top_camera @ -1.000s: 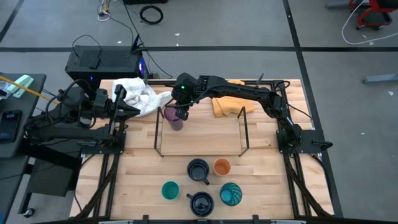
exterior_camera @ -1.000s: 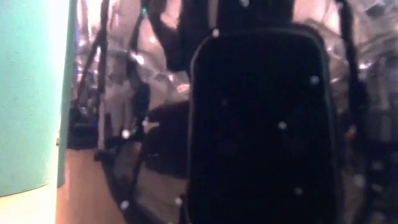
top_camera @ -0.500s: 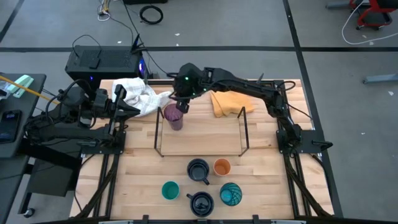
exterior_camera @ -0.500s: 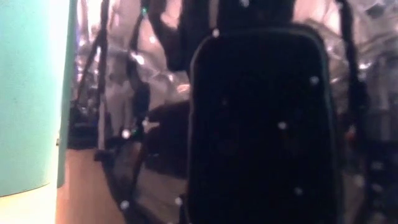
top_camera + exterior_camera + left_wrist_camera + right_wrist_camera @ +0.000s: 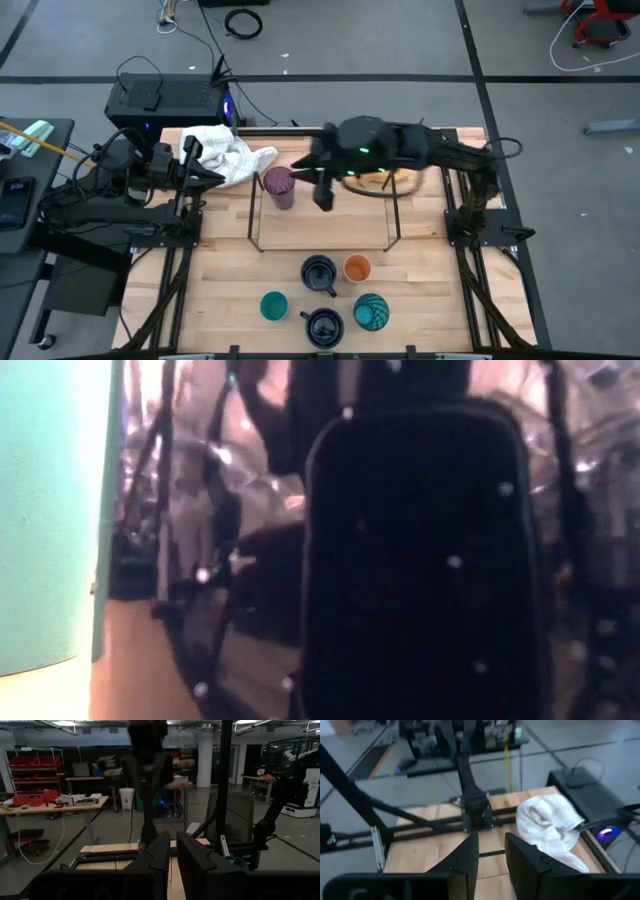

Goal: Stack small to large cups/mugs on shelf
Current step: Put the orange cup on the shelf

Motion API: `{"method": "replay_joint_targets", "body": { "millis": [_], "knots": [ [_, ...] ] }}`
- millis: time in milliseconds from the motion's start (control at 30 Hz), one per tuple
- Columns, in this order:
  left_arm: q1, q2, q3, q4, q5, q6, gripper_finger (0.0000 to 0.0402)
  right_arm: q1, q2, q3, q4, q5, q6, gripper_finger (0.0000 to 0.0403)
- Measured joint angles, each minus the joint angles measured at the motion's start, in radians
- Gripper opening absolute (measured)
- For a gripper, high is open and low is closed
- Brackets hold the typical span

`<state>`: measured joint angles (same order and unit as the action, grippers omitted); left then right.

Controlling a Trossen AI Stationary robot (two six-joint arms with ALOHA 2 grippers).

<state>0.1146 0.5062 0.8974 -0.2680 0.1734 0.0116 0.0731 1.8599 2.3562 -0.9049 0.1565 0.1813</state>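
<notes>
The purple tumbler [image 5: 278, 186] stands upright, mouth up, inside the left end of the black wire shelf [image 5: 390, 215]. My right gripper [image 5: 323, 195] [image 5: 492, 852] hangs open and empty over the shelf, just right of the tumbler. My left gripper [image 5: 207, 176] [image 5: 173, 855] waits shut at the table's left edge. Near the front stand a navy mug [image 5: 319, 272], the orange cup [image 5: 357, 268], the small teal cup [image 5: 274, 306], a second navy mug [image 5: 323, 326] and the teal patterned cup [image 5: 370, 312]. The low view shows only a teal cup [image 5: 50, 510] and a dark mug [image 5: 420, 560] up close.
A white towel [image 5: 225, 150] [image 5: 550, 827] lies at the far left of the table. An orange cloth [image 5: 378, 178] lies behind the shelf, partly under my right arm. A black box [image 5: 165, 100] stands beyond the far edge. Bare wood lies between the shelf and the cups.
My right gripper has drawn away from the purple tumbler, first toward the far edge, then toward the table's right, and it has turned about. The tumbler has stayed upright at the shelf's left end.
</notes>
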Motion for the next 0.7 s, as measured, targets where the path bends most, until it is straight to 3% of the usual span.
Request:
{"method": "replay_joint_targets", "body": {
  "millis": [167,467,700],
  "knots": [
    [0.0,-0.075,0.0,-0.015,0.0,-0.001,0.0049,0.066,-0.06,0.0,-0.092,0.157,0.062,0.0101],
    [0.0,-0.189,0.0,-0.157,-0.031,-0.078,0.0068,0.159,-0.057,-0.001,-0.23,0.327,0.174,0.0101],
    [0.0,-0.189,0.0,-0.337,-0.031,-0.079,0.008,0.221,-0.057,-0.137,-0.228,0.402,0.3,0.0101]
  ]
}}
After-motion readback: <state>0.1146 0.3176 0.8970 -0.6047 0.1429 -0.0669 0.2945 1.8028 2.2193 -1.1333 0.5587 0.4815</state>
